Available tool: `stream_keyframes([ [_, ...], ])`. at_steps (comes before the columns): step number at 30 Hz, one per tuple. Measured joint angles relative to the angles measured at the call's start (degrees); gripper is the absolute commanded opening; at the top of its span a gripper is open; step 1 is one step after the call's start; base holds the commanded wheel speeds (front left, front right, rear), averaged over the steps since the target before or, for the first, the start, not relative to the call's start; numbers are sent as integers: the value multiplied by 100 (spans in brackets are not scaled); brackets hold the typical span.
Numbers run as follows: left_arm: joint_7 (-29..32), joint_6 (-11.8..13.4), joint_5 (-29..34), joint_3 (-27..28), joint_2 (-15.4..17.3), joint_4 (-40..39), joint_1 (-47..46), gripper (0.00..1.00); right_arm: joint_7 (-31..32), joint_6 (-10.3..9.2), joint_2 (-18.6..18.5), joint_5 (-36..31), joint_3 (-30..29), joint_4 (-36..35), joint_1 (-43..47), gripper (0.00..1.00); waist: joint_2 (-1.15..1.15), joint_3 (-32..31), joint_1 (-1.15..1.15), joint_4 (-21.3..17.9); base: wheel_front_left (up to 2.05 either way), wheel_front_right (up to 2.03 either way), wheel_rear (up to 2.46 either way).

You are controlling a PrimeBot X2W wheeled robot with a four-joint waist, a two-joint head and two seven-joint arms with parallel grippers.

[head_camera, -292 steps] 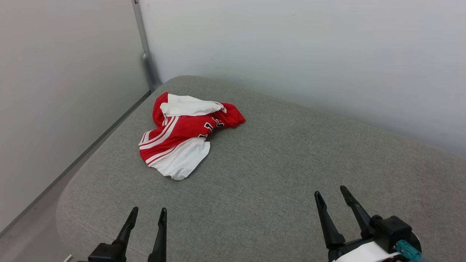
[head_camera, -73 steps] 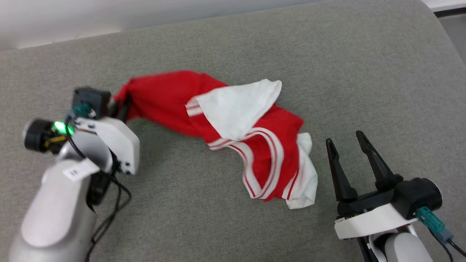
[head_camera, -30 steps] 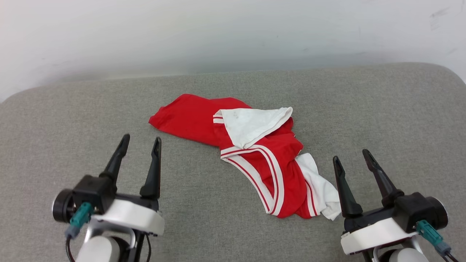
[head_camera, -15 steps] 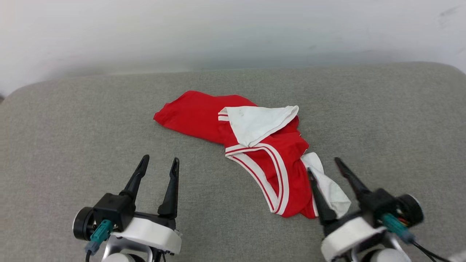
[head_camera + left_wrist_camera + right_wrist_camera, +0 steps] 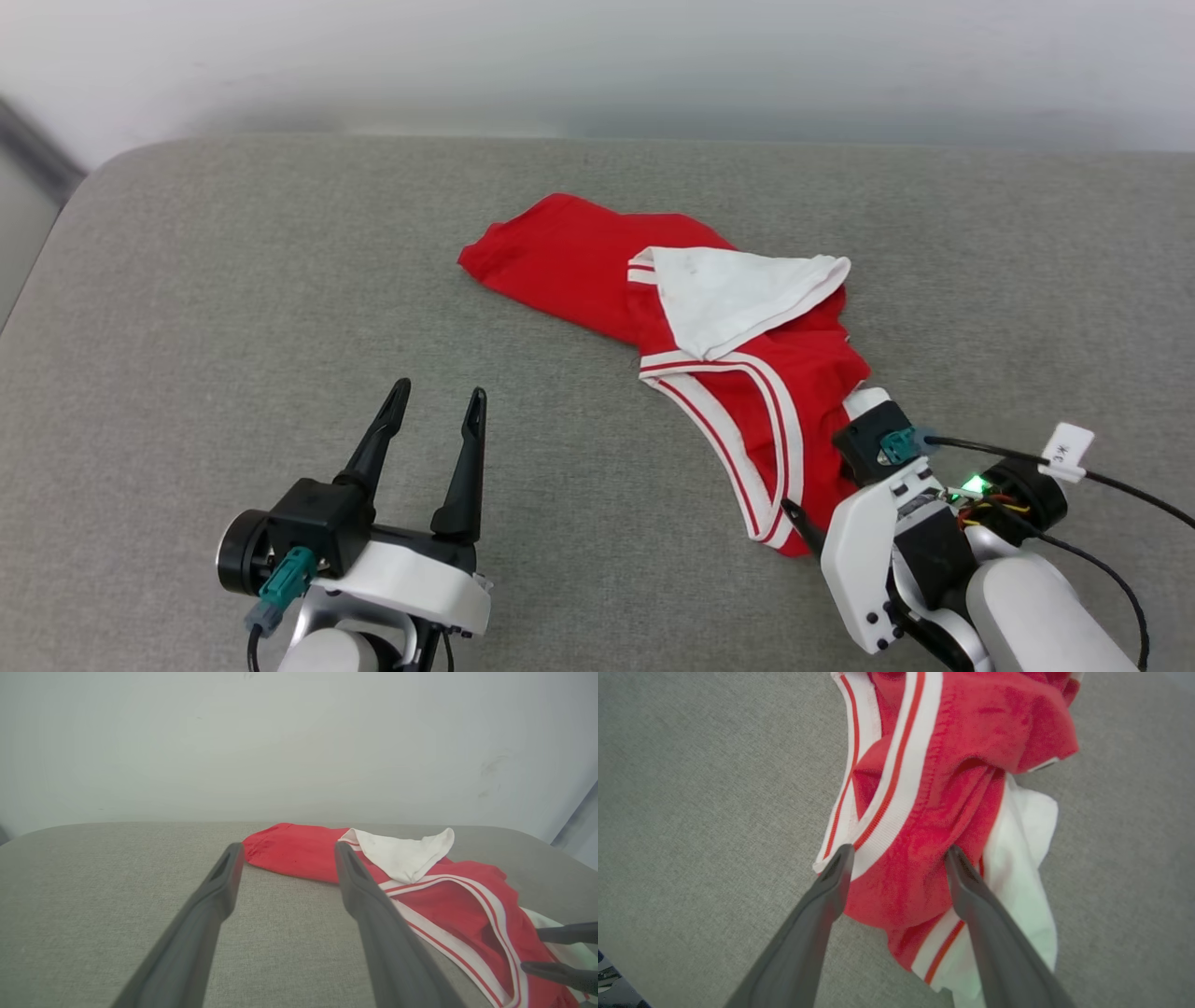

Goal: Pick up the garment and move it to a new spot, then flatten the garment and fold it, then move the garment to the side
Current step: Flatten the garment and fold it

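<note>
Since half a second ago, your right gripper [image 5: 897, 851] has swung down over the garment's [image 5: 560, 261] near end, fingers spread astride a red fold. Its tag [image 5: 1066, 446] is too small to read. Your left gripper [image 5: 439, 390], fingers parted, hangs left of the garment, which lies crumpled on the grey cushion [image 5: 233, 308].

No readable text. One label candidate: a small white paper tag [image 5: 1067, 451] on a thin black cable [image 5: 990, 449], just right of the near end of the crumpled red-and-white jersey garment [image 5: 560, 261]. The tag has a dark mark or two, too small to read in the head view. The visible folds of the garment carry red and white stripes and a sliver of black-and-white lettering.
</note>
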Motion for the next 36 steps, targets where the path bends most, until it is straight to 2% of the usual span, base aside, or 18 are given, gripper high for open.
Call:
stream_keyframes([
  [4, -25, -14, 18, -30, -30, 57, -91, 100, 347, 0, -119, 322, 207, 368, -221, 100, 0, 82, 0, 170, 0, 0, 0],
  [11, -47, -20, 49, -62, -57, 113, -137, 100, 599, -2, -413, 656, 751, 1020, -477, 100, 0, 181, 0, 433, 0, 0, 0],
  [12, -49, -20, 49, -65, -59, 119, -137, 100, 624, -4, -450, 736, 825, 1091, -514, 83, 0, 189, 0, 458, 0, 0, 0],
  [13, -51, -19, 49, -64, -59, 123, -137, 100, 648, -11, -489, 809, 910, 1139, -563, 21, 0, 192, 0, 477, 0, 0, 0],
  [14, -51, -12, 48, -62, -59, 124, -137, 100, 649, -12, -536, 871, 1022, 1159, -595, 0, 0, 190, 0, 489, 0, 0, 0],
  [19, -69, 13, 30, -34, -54, 148, -122, 100, 563, -11, -726, 1176, 1483, 1127, -624, 0, 0, 107, 0, 439, 0, 0, 0],
  [26, -41, 29, -55, -29, -23, 164, -14, 100, 702, -8, -1408, 1674, 2056, 245, -73, 0, 0, -95, 0, 147, 0, 0, 0],
  [31, -33, 64, -67, -27, -15, 114, 7, 100, 750, 0, -1871, 1742, 2092, -292, 367, 0, 0, -220, 0, -75, 0, 0, 0],
  [34, -16, 90, -69, -20, 13, 89, 25, 100, 698, 0, -1903, 1740, 2020, -458, 564, 0, 0, -254, 0, -172, 0, 0, 0],
  [35, -4, 91, -69, -23, 21, 86, 30, 100, 624, 0, -1909, 1684, 1986, -480, 602, 9, 0, -257, 0, -194, 0, 0, 0],
  [36, 2, 96, -69, -23, 26, 82, 34, 100, 519, 2, -1907, 1578, 1953, -501, 607, 86, 0, -258, 0, -212, 0, 0, 0],
])
